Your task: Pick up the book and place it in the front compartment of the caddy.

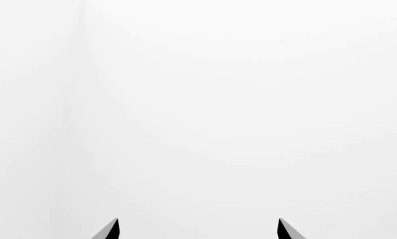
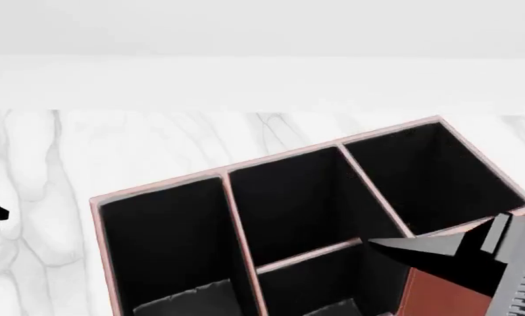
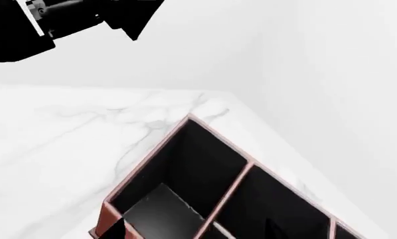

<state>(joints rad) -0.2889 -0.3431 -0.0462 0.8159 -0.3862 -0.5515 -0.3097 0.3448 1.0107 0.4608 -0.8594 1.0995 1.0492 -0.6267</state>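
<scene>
**Q:** Where does the book lie from the hands?

**A:** We cannot place it with certainty. Neither hand carries it. The right hand is released, fingertips apart with nothing between them. The left hand is also released and faces only blank white. A glossy dark slab lies low inside the caddy, in the cell at its corner nearest the left hand. We cannot tell whether this is the book or sheen on the lining.

**Q:** Which arm is nearer?

**A:** The right. It hangs over the caddy's near right edge, pointing across the cells. The left stands well apart, off over the counter.

**Q:** And the target?

**A:** We judge the front compartment to be the squarish cell on the near side of the thin crosswise divider, just ahead of the right fingertip. If the slab is the book, its long axis runs along that corner cell, on the far side of the target from the right hand.
</scene>
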